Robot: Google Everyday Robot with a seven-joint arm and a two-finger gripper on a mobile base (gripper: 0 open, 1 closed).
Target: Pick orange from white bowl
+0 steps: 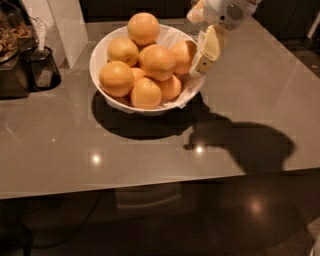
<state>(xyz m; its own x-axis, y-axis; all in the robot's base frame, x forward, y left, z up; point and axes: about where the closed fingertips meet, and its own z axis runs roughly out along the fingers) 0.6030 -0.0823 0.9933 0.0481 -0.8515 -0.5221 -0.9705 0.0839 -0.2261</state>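
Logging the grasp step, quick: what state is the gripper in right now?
Gripper: open; it hangs at the right rim of the bowl, next to an orange.

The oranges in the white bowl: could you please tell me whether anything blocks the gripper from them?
Nothing visible does. The gripper hangs over the white bowl at its right rim, right beside the nearest orange.

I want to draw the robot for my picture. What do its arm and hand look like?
The gripper, up at the top right beside the white bowl of oranges, is pale creamy yellow, long, flat and blocky. Above it sits a rounded white wrist part with a round dark slotted grille and a small black dot. No cables or writing show.
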